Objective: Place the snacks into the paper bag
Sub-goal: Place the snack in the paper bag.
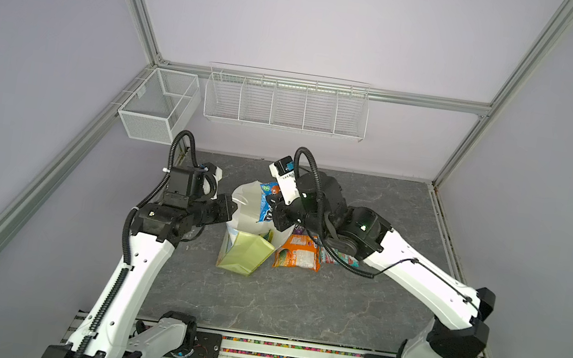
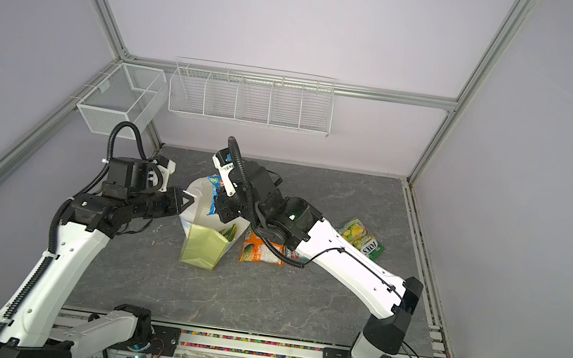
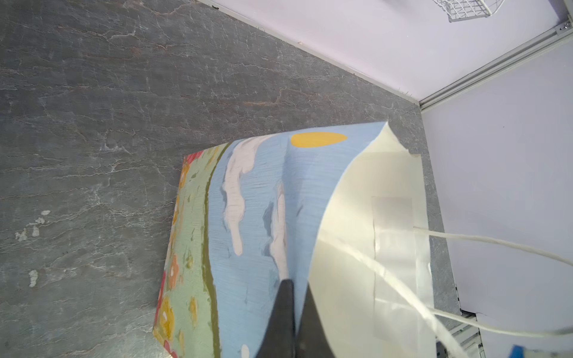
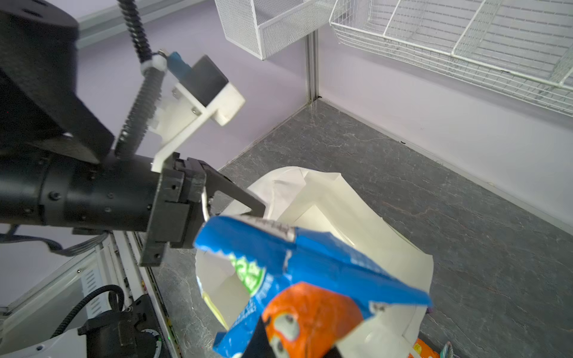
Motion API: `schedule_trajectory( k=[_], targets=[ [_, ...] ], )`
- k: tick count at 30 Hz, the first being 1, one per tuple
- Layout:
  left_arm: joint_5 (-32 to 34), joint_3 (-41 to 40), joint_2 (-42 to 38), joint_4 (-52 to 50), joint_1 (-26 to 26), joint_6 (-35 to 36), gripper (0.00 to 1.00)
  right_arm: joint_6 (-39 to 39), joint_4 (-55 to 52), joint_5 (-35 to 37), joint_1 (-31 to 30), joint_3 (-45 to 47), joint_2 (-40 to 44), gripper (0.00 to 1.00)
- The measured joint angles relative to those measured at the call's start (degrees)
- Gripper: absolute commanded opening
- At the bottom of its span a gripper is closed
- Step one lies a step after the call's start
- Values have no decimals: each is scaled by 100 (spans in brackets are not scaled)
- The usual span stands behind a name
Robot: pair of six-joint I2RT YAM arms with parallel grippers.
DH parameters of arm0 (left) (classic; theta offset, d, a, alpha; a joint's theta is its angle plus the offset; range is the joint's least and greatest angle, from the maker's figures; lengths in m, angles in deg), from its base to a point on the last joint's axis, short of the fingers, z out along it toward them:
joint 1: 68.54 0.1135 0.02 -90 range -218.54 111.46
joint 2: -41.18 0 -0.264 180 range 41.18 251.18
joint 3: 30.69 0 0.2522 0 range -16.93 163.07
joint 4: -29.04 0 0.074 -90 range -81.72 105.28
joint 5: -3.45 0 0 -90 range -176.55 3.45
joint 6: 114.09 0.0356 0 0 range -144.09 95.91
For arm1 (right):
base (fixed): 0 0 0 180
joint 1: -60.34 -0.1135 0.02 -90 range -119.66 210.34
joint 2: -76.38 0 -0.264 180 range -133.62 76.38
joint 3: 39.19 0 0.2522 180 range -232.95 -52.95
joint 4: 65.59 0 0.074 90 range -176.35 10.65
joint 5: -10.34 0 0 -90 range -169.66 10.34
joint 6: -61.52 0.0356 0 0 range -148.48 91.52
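Judging progress from the near side outward: the paper bag (image 1: 246,255) is sitting on the counter (image 1: 257,310) w/ its pale yellow-green side facing the robot's base and its white mouth tipping up and away. A green-and-yellow snack is showing inside. The right wrist view is giving only white lining where the pack isn't blocking, but I'm counting one snack confirmed in.

Just beside the bag, on its right-arm side, the orange pouch (image 1: 298,255) is lying flat on the counter, untouched. A teal pouch (image 1: 342,260) is lying next to that, further from the bag and half under the right arm. A purple scrap near it is too hidden to name.

At the bag's rim, on its left-arm side, the left tool (image 3: 296,297) is pinching the paper edge, jaws closed tight on it, and is holding the mouth open. A white cord handle (image 3: 465,241) is trailing past it. Over the mouth, the right tool (image 1: 279,214) is gripping the blue M&M's pack (image 4: 310,272), jaws narrow on the pkt. The pack is hanging above the opening, not yet inside.

Well apart from the bag, on its right-arm side, the FOX'S pouch (image 2: 362,237) is lying on the counter. Beyond the bag, the wire baskets (image 1: 284,104) are hanging on the back wall, not part of this.

So approx: min. 1 pkt is in, another is about to go in, min. 3 more are waiting outside, and the rest aren't clearly showing. Most of the job is remaining.
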Motion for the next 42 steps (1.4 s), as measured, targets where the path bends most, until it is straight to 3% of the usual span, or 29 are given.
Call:
schedule_trajectory(
  k=[18, 20, 22, 24, 31, 34, 35, 37, 42],
  targets=[
    [2, 0, -39, 0, 0, 0, 0, 52, -221, 76, 9, 0, -116, 19],
    [2, 0, -44, 0, 0, 0, 0, 68, -227, 83, 11, 0, -116, 32],
    [2, 0, -44, 0, 0, 0, 0, 85, -238, 94, 11, -2, -118, 54],
    [0, 0, -44, 0, 0, 0, 0, 79, -245, 92, 11, -4, -118, 63],
    [-20, 0, -44, 0, -4, 0, 0, 186, -216, 24, 11, 122, -17, 69],
    [-17, 0, -44, -4, -4, 0, 0, 238, -188, -57, 11, 490, 302, 74],
    [-20, 0, -44, -4, -4, 0, 0, 256, -164, -63, 11, 619, 435, 82],
    [-20, 0, -44, -2, -4, 2, 0, 282, -146, -57, 11, 852, 717, 87],
    [-22, 0, -44, -2, -4, 0, 0, 380, -26, 0, 15, 1388, 1475, 92]
  ],
)
